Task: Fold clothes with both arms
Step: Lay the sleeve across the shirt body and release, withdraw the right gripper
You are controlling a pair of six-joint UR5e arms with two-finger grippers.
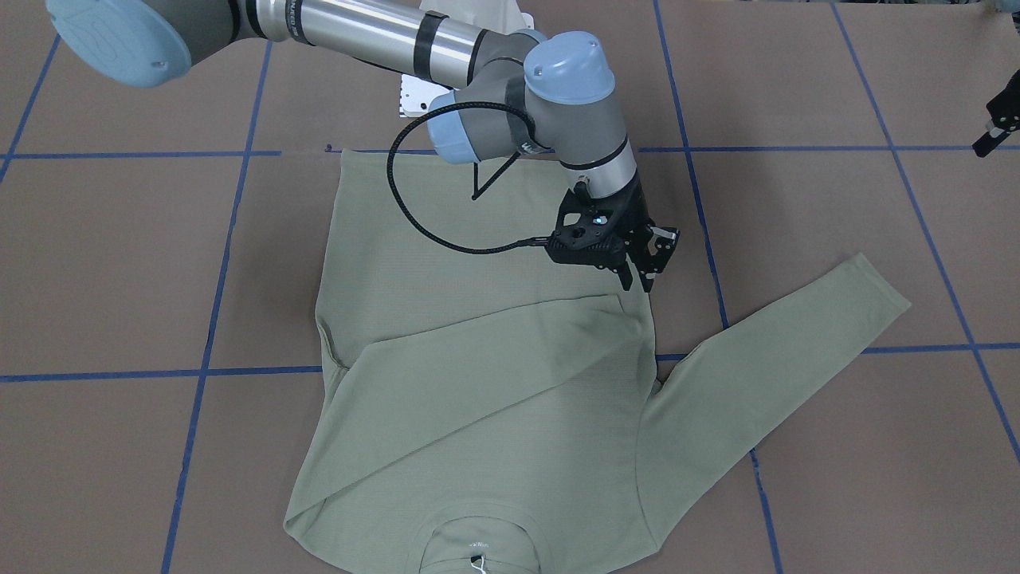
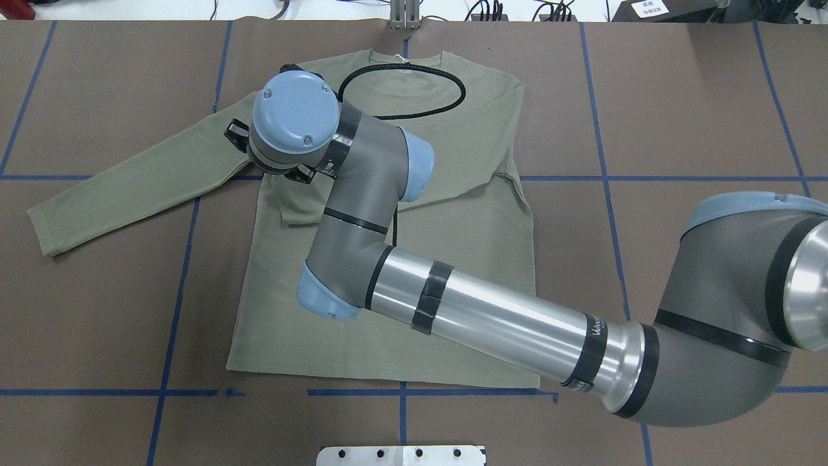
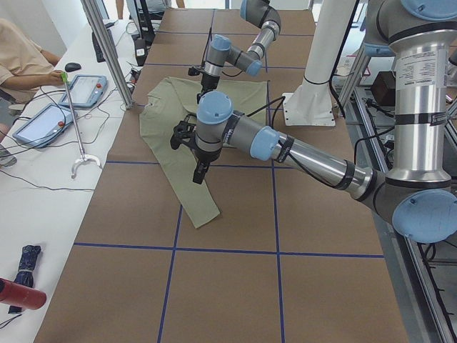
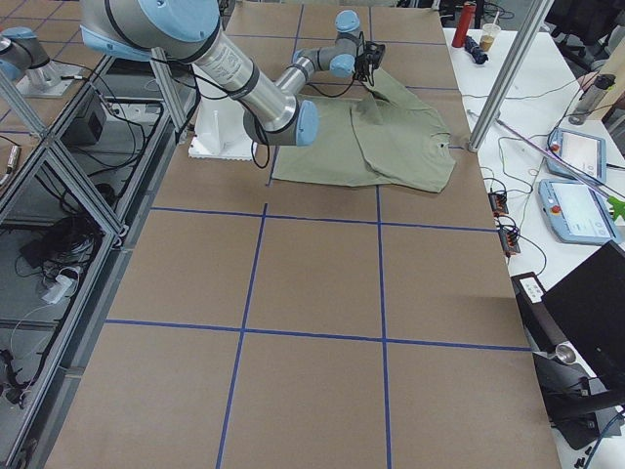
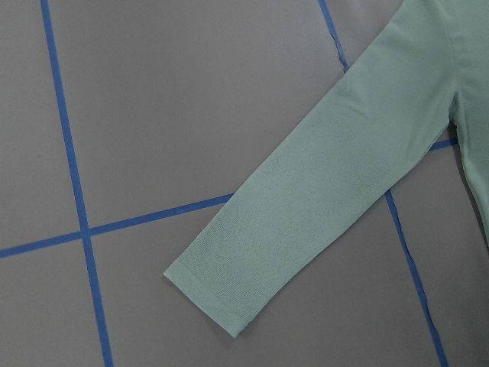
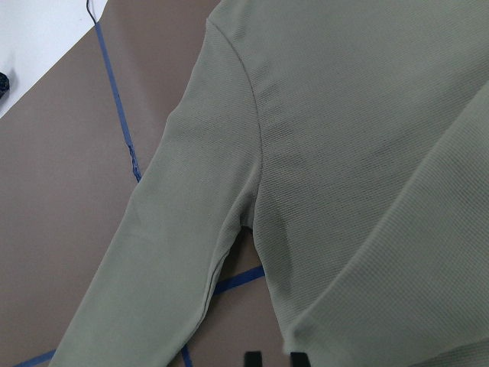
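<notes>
The right arm (image 2: pixel 504 323) reaches leftward over the flat-lying shirt (image 2: pixel 466 226).

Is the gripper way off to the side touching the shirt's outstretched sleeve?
Apart. The front-facing view shows the left gripper well clear of the sleeve, with brown table visible between them.

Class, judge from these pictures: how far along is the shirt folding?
Done: one sleeve lies folded across the shirt. In hand: the right gripper hangs nearly closed over that sleeve's end, gripping nothing. Left to do: the other sleeve lies spread on the table, and the shirt's body is unfolded.
</notes>
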